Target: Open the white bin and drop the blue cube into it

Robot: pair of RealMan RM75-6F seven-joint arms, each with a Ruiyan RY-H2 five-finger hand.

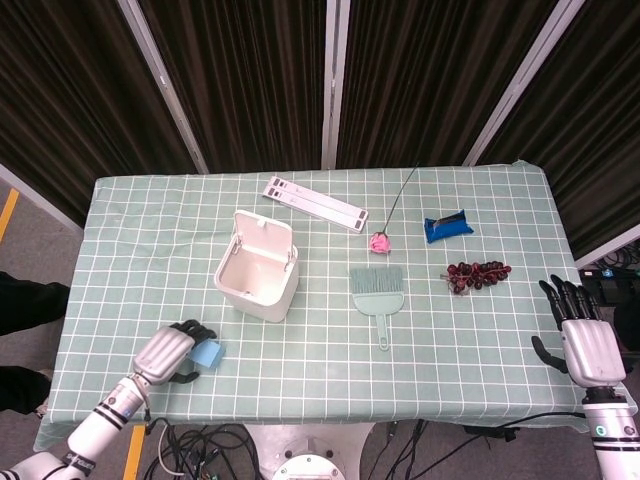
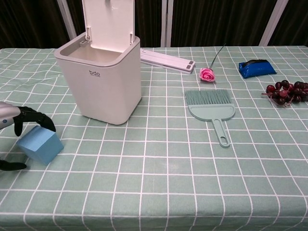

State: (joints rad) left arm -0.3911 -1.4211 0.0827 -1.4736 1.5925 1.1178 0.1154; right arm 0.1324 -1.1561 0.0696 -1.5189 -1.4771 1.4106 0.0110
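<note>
Cube (image 2: 40, 144) is sitting on the checked tablecloth (image 2: 159, 187) near the table's front-left corner, well apart from the white bin (image 2: 102, 79), whose lid (image 2: 108, 21) is already standing upright and open. I am bringing the left hand (image 1: 172, 350) around it: fingers (image 2: 30, 117) are curving over the far top edge, thumb is lying low on the near side, but I cannot tell whether they are touching the faces, so I am calling the hand curled around the cube, its hold not yet sure. Blue block is looking like foam or light plastic to me, matte, square-edged, probably light and a little squashy; I am judging it unlikely to slip but easy to tip or push away. I am planning to pinch two opposite flat faces near the middle, not a corner. Right hand (image 1: 585, 340) is hanging off the table's right edge, fingers apart, holding nothing.
</note>
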